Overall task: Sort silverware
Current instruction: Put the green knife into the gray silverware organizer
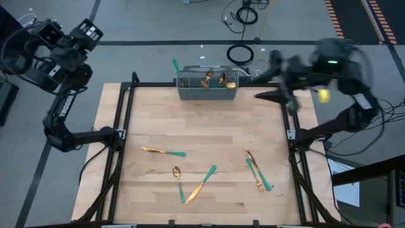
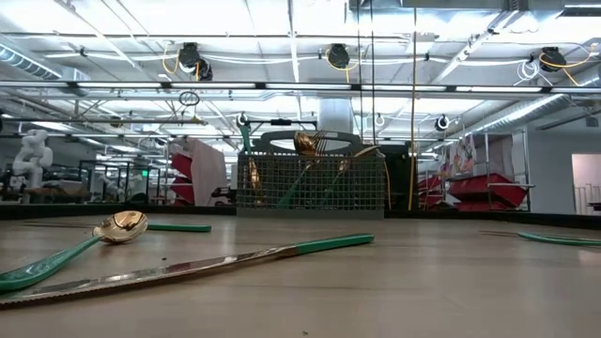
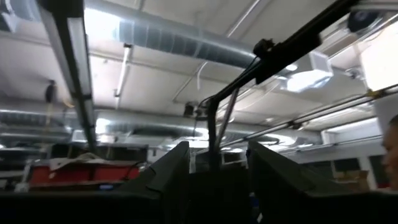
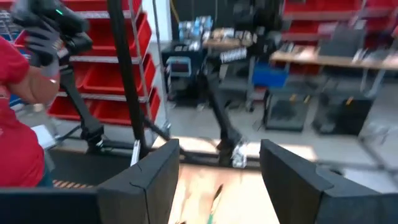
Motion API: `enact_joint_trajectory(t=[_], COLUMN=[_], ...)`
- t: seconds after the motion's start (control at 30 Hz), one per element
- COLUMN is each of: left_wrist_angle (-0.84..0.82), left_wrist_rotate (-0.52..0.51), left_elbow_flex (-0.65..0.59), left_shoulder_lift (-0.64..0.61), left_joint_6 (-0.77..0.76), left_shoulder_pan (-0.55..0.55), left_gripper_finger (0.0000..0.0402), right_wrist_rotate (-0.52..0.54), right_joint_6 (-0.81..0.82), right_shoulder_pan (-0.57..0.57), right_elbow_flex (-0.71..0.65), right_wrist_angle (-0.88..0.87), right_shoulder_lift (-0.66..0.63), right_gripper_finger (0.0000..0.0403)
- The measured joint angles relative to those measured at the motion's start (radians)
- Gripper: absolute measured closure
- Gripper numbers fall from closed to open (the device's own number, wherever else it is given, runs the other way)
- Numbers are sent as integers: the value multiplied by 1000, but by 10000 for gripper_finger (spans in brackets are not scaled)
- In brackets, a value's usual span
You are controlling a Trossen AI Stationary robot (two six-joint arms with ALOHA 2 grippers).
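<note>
Closest to the low camera lies a knife [image 2: 188,268] flat on the wooden table [image 1: 190,120], its gold blade forward and teal handle trailing away, with a spoon [image 2: 120,226] just beside it. From above, five loose pieces sit on the near half: another knife [image 1: 163,152], the spoon [image 1: 179,182], the long knife [image 1: 204,182], and a knife and fork [image 1: 258,177] lying close together toward the right. More silverware [image 1: 214,79] stands in the grey mesh basket [image 1: 207,92] at the far edge. Left claw [image 3: 216,177] is raised off the table's far left corner, fingers apart and empty. Right claw [image 4: 219,180] hovers beyond the far right corner, also spread open, holding nothing. A person in a red sleeve [image 4: 18,124] stands nearby.
</note>
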Motion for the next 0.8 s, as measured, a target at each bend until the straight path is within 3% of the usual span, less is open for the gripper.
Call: enact_joint_trajectory(t=[0.13, 0.23, 0.37, 0.53, 0.8], left_wrist_angle=[-3, -4, -6, -2, 105], left_wrist_rotate=[26, -13, -30, -44, -291], left_elbow_flex=[-25, -88, -176, -297, -637], left_shoulder_lift=[-4, -12, -12, -20, -105], left_joint_6=[-28, -22, -22, -20, -20], left_shoulder_pan=[46, 26, 24, 57, 118], left_gripper_finger=[235, 235, 235, 235, 235], right_wrist_rotate=[17, 46, 118, 120, 171], right_joint_6=[-25, -21, 31, 125, 249], right_shoulder_pan=[38, 55, 59, 59, 59], right_elbow_flex=[-49, -163, -424, -787, -1204], right_wrist_angle=[2, 32, 191, 490, 892], right_shoulder_lift=[-107, -203, -349, -525, -770], right_gripper_finger=[193, 193, 193, 193, 193])
